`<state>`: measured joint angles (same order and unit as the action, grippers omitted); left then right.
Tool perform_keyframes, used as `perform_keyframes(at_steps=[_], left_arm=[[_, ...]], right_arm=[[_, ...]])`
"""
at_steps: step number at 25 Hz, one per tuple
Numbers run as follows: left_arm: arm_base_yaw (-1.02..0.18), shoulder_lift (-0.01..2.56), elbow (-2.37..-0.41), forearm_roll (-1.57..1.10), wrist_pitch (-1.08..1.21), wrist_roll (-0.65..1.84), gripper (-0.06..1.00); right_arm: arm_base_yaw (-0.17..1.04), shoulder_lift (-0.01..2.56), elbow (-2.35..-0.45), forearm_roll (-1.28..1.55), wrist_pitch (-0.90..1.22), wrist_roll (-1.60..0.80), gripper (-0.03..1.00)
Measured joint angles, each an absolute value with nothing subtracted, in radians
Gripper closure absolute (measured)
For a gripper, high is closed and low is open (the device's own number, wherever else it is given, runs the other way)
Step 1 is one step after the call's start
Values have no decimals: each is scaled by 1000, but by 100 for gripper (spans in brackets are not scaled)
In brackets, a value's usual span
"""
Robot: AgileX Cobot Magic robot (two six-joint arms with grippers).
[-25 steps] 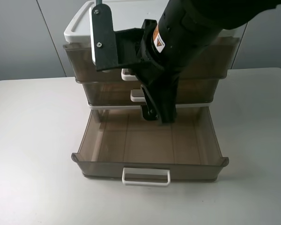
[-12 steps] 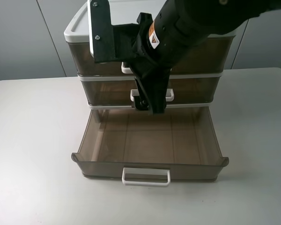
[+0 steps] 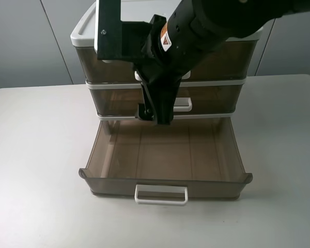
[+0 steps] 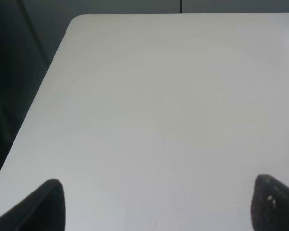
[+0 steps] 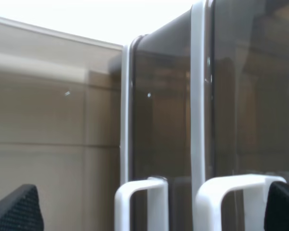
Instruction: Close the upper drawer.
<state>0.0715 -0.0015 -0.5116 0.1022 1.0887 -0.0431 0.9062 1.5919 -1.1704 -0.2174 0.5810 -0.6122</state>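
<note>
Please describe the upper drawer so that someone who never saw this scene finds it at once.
On the white table stands a drawer unit with a white lid. The upper drawer is the smoky-brown one directly under that lid, partly hidden by the black arm. It sits above the middle drawer, and unlike the bottom drawer, pulled far out, it is pushed in.

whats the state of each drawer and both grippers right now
upper drawer: shut, pushed fully in
middle drawer: shut
bottom drawer: pulled out, empty
right gripper: jaws open, holding nothing, in front of the shut drawers
left gripper: jaws open, holding nothing, over the table
</note>
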Motion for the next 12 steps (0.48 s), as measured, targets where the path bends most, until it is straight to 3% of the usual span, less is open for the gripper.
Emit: perform_keyframes(at_steps=[12], left_arm=[[71, -1, -512, 102, 1089, -43, 20]], right_arm=[[905, 1284, -1170, -80, 750, -494, 27]])
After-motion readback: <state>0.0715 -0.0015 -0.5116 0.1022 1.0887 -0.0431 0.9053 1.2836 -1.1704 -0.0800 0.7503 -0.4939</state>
